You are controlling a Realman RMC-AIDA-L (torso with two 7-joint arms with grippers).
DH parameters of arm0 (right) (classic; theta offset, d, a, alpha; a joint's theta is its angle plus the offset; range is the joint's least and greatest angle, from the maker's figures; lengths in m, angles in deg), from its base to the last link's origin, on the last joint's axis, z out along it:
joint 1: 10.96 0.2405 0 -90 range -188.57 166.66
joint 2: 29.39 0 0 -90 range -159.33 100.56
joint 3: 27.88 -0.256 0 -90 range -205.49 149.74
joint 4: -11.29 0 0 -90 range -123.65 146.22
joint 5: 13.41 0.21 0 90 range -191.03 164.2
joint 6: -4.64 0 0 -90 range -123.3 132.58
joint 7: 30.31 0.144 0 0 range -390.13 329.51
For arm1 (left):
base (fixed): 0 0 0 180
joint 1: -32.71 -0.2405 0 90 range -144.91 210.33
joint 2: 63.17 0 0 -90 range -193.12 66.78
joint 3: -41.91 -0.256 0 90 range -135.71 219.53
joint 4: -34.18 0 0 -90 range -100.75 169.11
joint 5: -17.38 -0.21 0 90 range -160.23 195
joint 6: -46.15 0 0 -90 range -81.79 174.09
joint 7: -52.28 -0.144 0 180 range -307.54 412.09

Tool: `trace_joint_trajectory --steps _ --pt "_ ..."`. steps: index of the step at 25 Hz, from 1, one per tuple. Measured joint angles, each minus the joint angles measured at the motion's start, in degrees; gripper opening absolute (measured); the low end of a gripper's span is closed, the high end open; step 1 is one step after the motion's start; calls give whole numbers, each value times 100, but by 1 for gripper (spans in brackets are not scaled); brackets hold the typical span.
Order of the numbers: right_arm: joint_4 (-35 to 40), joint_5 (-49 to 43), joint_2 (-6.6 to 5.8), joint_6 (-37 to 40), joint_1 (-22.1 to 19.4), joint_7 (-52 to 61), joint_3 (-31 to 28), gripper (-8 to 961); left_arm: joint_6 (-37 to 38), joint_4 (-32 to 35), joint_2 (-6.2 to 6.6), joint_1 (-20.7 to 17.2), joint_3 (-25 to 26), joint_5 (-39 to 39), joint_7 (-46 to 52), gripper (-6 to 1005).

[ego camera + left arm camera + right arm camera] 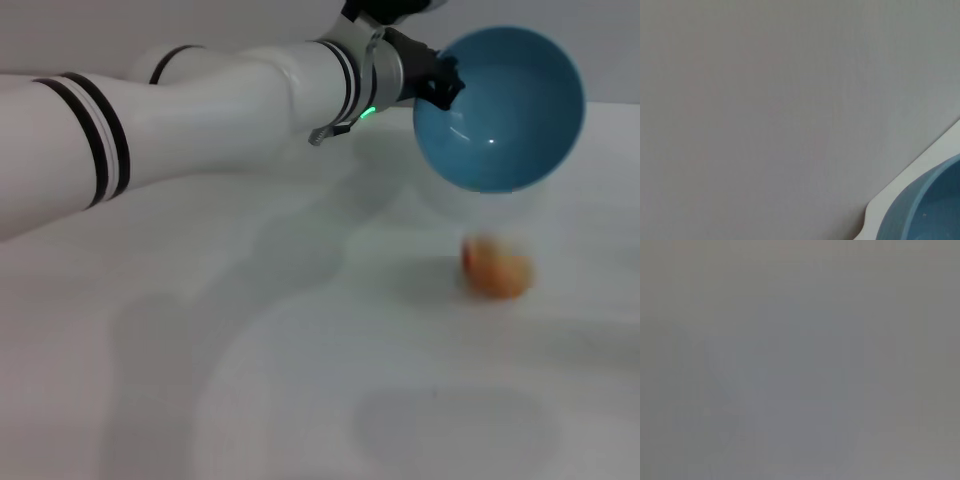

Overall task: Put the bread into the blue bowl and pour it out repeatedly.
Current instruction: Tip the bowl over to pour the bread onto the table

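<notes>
white tabletop [300, 400], matte and bare, fills the near field. at about four o'clock from centre lies the bread [496, 267], a rounded golden-orange lump, blurred, directly below the blue bowl [500, 108]. the bowl, smooth, glossy and deep, is held tipped up at one o'clock, its empty inside facing the camera; the left gripper [438, 82] is clamped on its rim. judged from this, a pour is done; reloading the bread remains. the right gripper isn't visible.
</notes>
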Motion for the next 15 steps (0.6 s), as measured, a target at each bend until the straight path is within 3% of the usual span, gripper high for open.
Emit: trace_joint_trajectory --steps 6,10,15 --pt "-108 -547 19 10 2 122 296 513 -118 61 0 -42 -85 105 0 0" --pt "-472 -852 27 -42 295 242 445 511 -116 47 5 -33 -2 116 0 0" --pt "-285 -1813 -23 -66 348 1515 665 520 12 16 38 -75 331 130 4 0"
